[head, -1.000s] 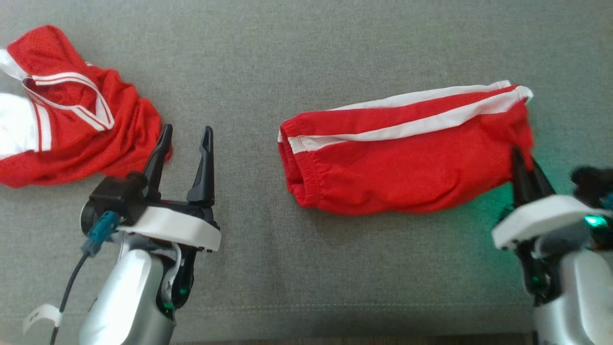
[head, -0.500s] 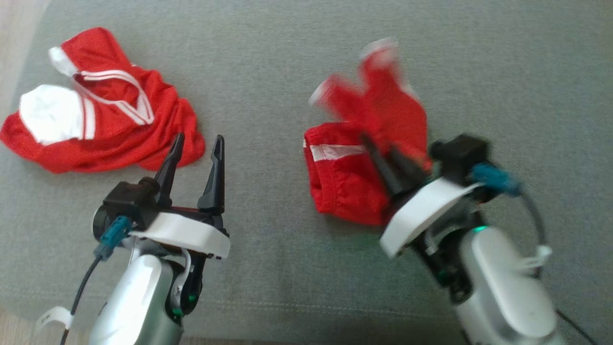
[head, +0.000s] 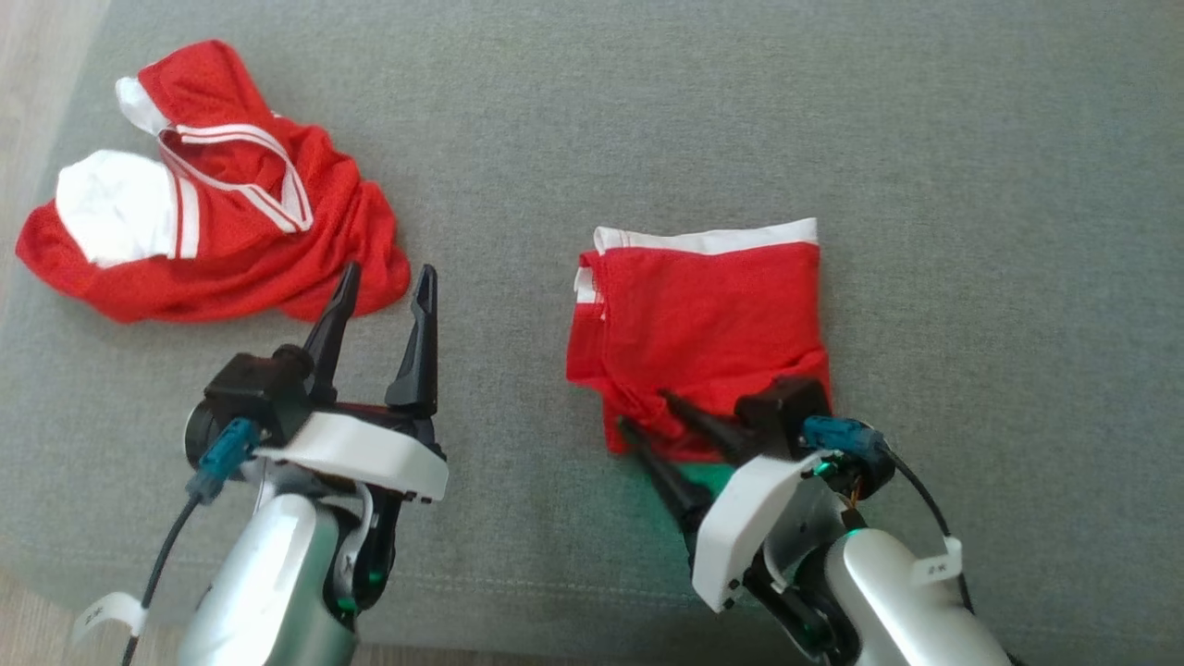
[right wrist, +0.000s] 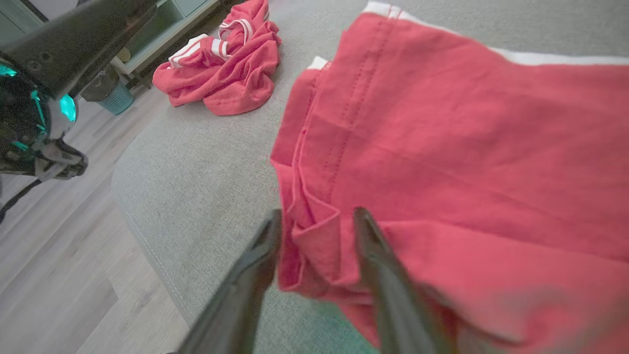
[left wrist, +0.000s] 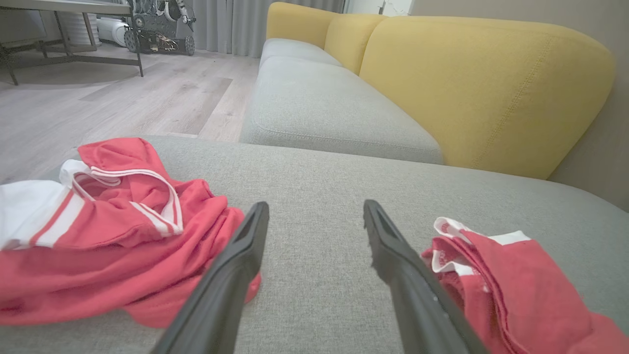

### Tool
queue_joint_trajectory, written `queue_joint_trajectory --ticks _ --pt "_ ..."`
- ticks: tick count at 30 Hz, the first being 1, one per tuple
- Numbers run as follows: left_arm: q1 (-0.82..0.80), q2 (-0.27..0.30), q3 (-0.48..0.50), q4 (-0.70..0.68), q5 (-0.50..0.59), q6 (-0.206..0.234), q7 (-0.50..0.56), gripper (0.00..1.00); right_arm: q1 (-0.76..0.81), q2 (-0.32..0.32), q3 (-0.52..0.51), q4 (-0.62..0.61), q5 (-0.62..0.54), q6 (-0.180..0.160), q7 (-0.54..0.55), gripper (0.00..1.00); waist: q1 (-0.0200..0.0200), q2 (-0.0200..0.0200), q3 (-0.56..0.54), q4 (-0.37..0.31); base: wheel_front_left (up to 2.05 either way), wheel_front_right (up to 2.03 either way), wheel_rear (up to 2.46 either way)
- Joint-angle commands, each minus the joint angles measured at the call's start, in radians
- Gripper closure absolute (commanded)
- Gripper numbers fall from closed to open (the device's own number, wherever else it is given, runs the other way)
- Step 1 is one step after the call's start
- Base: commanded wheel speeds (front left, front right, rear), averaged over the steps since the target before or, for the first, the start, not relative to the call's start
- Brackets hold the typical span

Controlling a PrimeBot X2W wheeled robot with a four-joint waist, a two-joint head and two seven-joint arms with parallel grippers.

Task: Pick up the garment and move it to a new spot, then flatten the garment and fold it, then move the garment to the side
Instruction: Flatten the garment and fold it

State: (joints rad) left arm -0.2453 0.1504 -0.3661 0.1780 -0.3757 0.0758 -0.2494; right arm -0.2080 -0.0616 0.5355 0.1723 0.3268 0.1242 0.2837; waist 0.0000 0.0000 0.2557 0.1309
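The folded red garment [head: 708, 314], white band along its far edge, lies flat on the grey cushion [head: 971, 231], right of centre in the head view. The right gripper [head: 643, 410] sits at its near-left corner, fingers parted and straddling a loose fold without pinching it. The left gripper [head: 388, 270] hovers spread wide and empty, near a crumpled red-and-white garment [head: 231, 250] lying well apart to the left.

Two red mesh garments with white trim are present: one folded garment [head: 703, 314] and one crumpled garment [head: 222, 231]. There are two grippers, the left gripper [head: 388, 271] and the right gripper [head: 643, 410], each with two long dark fingers. Yellow upholstered back cushions [left wrist: 481, 88] number apparently three, the farthest being small.
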Motion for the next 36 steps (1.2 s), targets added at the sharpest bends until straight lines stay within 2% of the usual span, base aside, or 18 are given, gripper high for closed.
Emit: queue_joint_trajectory --ticks 1,6,10,15,20,26,36 --pt "-0.009 0.014 0.040 -0.026 -0.008 0.000 -0.010 0.00 -0.004 0.011 0.012 -0.044 0.000 0.007 -0.017 0.00 0.0000 0.0000 -0.005 -0.006 0.00 0.00 0.00" --pt "0.000 0.027 0.057 -0.028 -0.010 0.008 -0.011 0.00 0.013 0.011 -0.001 -0.089 0.011 0.007 -0.071 0.00 0.0000 0.0000 -0.017 -0.031 0.00 0.00 0.00" --pt "0.011 0.045 0.068 -0.035 -0.005 0.017 -0.011 0.00 0.023 0.011 -0.075 -0.168 0.019 0.007 -0.158 0.00 0.0000 0.0000 -0.037 -0.054 0.00 0.00 0.00" --pt "0.022 0.068 0.079 -0.049 -0.002 0.028 -0.008 0.00 0.045 0.011 -0.277 -0.235 -0.032 0.007 -0.234 0.00 0.0000 0.0000 -0.056 -0.072 0.00 0.00 0.00" --pt "0.039 0.091 0.082 -0.075 0.004 0.039 0.007 0.00 0.074 0.011 -0.488 -0.257 -0.099 0.007 -0.250 0.00 0.0000 0.0000 -0.074 -0.085 0.00 0.00 0.00" --pt "0.066 0.112 0.093 -0.102 0.003 0.051 0.016 0.00 0.104 0.011 -0.572 -0.272 -0.141 0.007 -0.243 0.00 0.0000 0.0000 -0.098 -0.094 0.00 0.00 0.00" --pt "0.171 0.139 0.063 -0.162 0.013 0.063 0.047 0.00 0.200 0.011 -0.576 -0.283 -0.152 0.007 -0.212 0.00 0.0000 0.0000 -0.188 -0.091 0.00 0.00 0.00"
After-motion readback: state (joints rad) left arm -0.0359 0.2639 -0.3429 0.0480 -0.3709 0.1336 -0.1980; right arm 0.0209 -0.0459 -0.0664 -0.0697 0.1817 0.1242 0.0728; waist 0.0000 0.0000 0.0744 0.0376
